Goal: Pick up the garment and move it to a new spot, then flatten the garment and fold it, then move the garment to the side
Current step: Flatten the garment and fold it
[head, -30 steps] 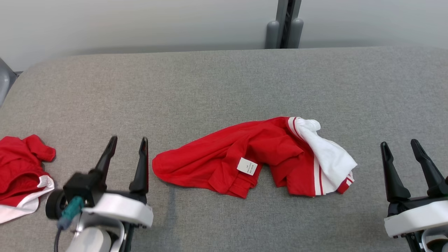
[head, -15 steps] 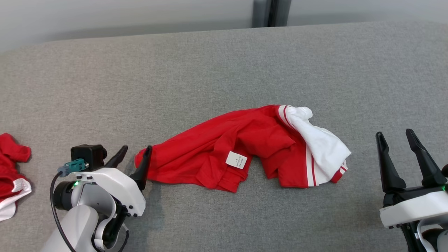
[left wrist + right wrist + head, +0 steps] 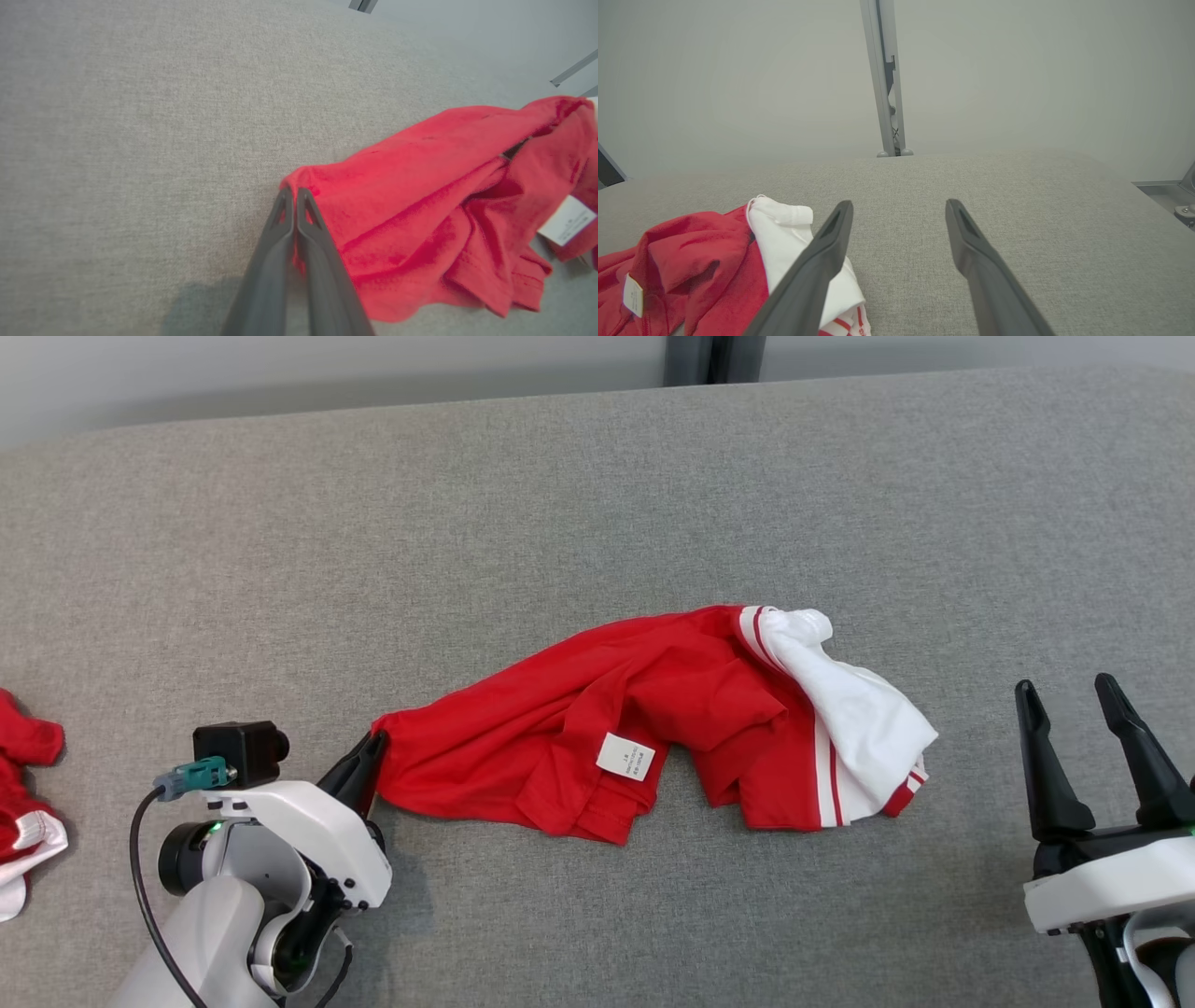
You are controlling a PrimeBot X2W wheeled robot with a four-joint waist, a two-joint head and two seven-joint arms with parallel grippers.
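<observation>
A crumpled red and white garment [image 3: 653, 719] with a small white label lies mid-table on the grey cloth surface [image 3: 560, 504]. My left gripper [image 3: 372, 747] is shut on the garment's left red corner; the left wrist view shows the two fingers pressed together on that corner of the garment [image 3: 420, 196], with red cloth pinched between the left gripper [image 3: 293, 192] tips. My right gripper [image 3: 1066, 689] stands open at the lower right, well clear of the white end. In the right wrist view the garment [image 3: 714, 261] lies left of the open right gripper [image 3: 899, 205].
A second red and white cloth [image 3: 23, 784] lies at the table's left edge. A grey post [image 3: 714, 357] stands behind the far edge against a pale wall. A metal ledge [image 3: 1169, 196] shows off the table's right side.
My left gripper reached right to the garment's left corner and closed on it. The head camera dipped, shifting the scene. The right gripper stayed open and moved a little.
</observation>
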